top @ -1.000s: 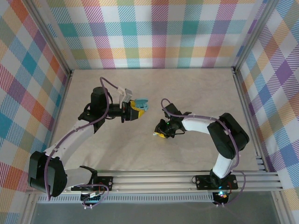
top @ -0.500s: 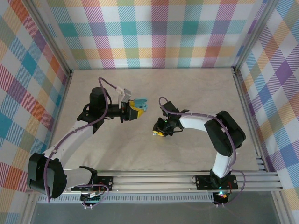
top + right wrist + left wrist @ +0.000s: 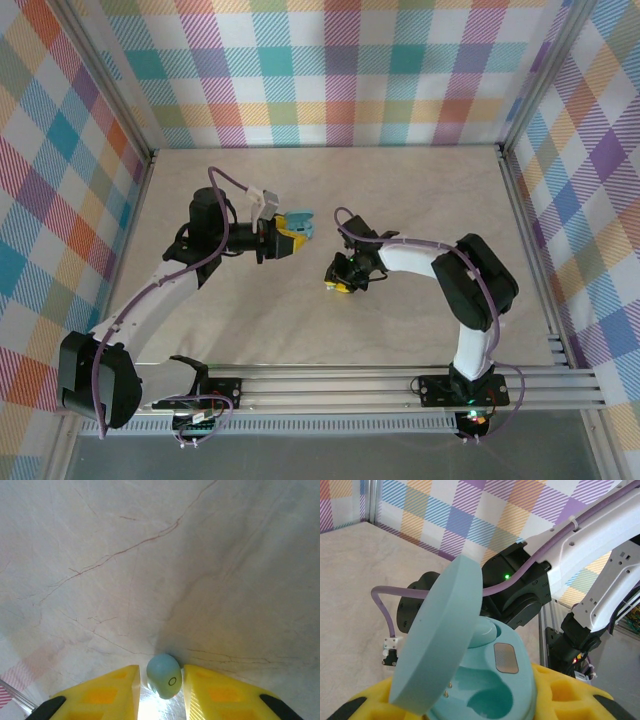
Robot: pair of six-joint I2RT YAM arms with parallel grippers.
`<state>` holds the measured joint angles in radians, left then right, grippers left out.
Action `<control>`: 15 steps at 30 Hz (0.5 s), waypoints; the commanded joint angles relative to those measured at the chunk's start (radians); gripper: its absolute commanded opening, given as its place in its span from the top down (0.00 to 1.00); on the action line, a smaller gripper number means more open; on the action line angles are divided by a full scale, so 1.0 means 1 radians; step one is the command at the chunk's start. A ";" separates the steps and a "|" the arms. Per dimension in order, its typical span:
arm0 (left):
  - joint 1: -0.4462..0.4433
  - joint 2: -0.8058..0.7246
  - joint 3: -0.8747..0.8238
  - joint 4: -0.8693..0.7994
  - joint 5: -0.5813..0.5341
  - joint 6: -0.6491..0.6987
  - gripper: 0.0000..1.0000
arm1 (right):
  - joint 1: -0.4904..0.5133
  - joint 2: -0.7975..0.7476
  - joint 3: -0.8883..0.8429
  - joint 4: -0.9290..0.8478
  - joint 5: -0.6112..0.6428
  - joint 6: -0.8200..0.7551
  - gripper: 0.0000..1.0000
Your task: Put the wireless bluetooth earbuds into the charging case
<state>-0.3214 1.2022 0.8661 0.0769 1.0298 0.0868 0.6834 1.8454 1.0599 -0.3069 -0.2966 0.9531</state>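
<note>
Above marble tabletop (image 3: 420, 190), left hand (image 3: 290, 233) grips charging case (image 3: 485, 680) while right hand (image 3: 161, 692), seemingly pinching an earbud (image 3: 164, 674), has edged left

a beige marble-veined tabletop (image 3: 420, 190) is enclosed on three sides by walls of pastel plaid fabric (image 3: 330, 70), framed by aluminium corner posts (image 3: 118, 95); slotted aluminium rails (image 3: 340, 384) are laid along the near edge. the lighting is even and diffuse.
</note>
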 commanded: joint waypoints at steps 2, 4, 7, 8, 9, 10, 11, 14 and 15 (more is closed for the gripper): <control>0.018 -0.024 -0.012 -0.004 0.015 0.014 1.00 | 0.010 0.033 0.042 -0.039 0.005 -0.034 0.75; 0.018 -0.025 -0.014 -0.003 0.015 0.015 1.00 | 0.010 0.042 0.057 -0.050 0.006 -0.043 0.77; 0.018 -0.027 -0.015 -0.003 0.015 0.014 1.00 | 0.010 0.054 0.076 -0.061 0.004 -0.054 0.81; 0.018 -0.029 -0.016 -0.003 0.015 0.014 1.00 | 0.010 0.055 0.080 -0.060 0.000 -0.058 0.82; 0.018 -0.029 -0.019 -0.003 0.014 0.014 1.00 | 0.010 0.055 0.083 -0.061 -0.004 -0.062 0.83; 0.018 -0.032 -0.021 -0.002 0.012 0.013 1.00 | 0.010 0.054 0.088 -0.064 -0.004 -0.067 0.83; 0.018 -0.033 -0.023 -0.002 0.012 0.013 1.00 | 0.010 0.049 0.093 -0.069 -0.001 -0.073 0.83; 0.018 -0.037 -0.025 0.002 0.006 0.010 1.00 | 0.008 0.011 0.104 -0.106 0.026 -0.099 0.84; 0.018 -0.037 -0.024 0.002 0.002 0.011 1.00 | 0.006 -0.010 0.107 -0.125 0.044 -0.114 0.85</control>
<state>-0.3172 1.1889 0.8532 0.0742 1.0286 0.0864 0.6868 1.8832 1.1404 -0.3668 -0.2848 0.8883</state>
